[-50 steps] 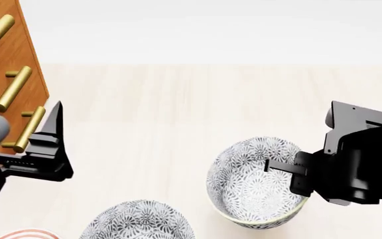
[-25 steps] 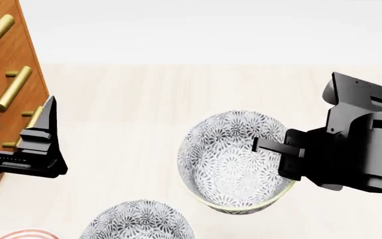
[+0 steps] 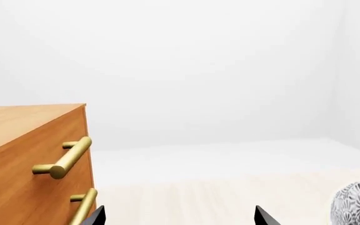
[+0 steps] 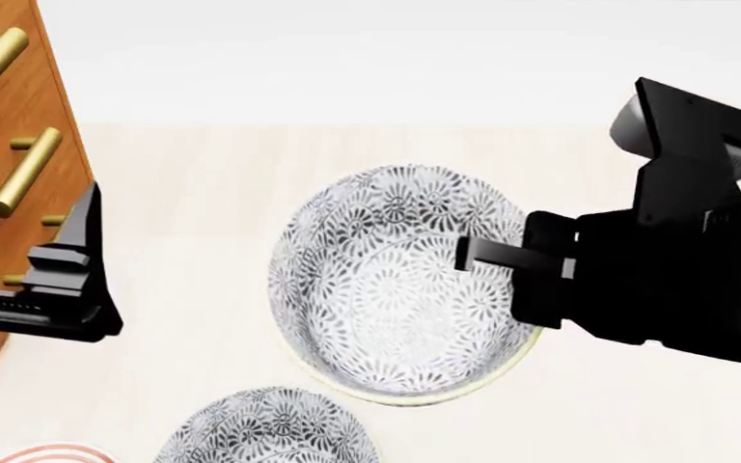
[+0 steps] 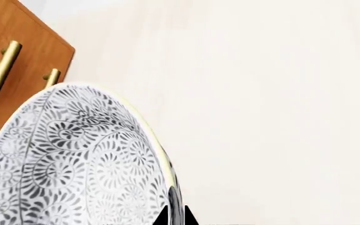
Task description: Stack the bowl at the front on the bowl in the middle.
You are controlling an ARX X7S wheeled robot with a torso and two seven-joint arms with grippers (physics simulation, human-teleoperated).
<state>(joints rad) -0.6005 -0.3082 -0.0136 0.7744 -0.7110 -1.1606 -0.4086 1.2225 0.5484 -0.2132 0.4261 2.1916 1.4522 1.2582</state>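
My right gripper (image 4: 486,256) is shut on the rim of a grey floral-patterned bowl (image 4: 384,289) and holds it in the air, one finger inside the rim. In the right wrist view the fingertips (image 5: 175,216) pinch the bowl's cream edge and the bowl (image 5: 73,164) fills the lower left of the picture. A second patterned bowl (image 4: 267,429) rests on the pale surface below and nearer to me, partly cut off by the frame. My left gripper (image 4: 36,241) hangs open and empty beside the cabinet, its fingertips (image 3: 95,216) spread wide.
A wooden cabinet (image 4: 11,116) with brass handles (image 3: 64,161) stands at the left, close to my left gripper. The rim of a red-ringed dish (image 4: 49,453) shows at the bottom left corner. A patterned bowl edge (image 3: 358,204) shows in the left wrist view.
My right gripper has lifted the bowl and carried it leftward, so it looks larger in the head view. The left gripper has drifted slightly left.
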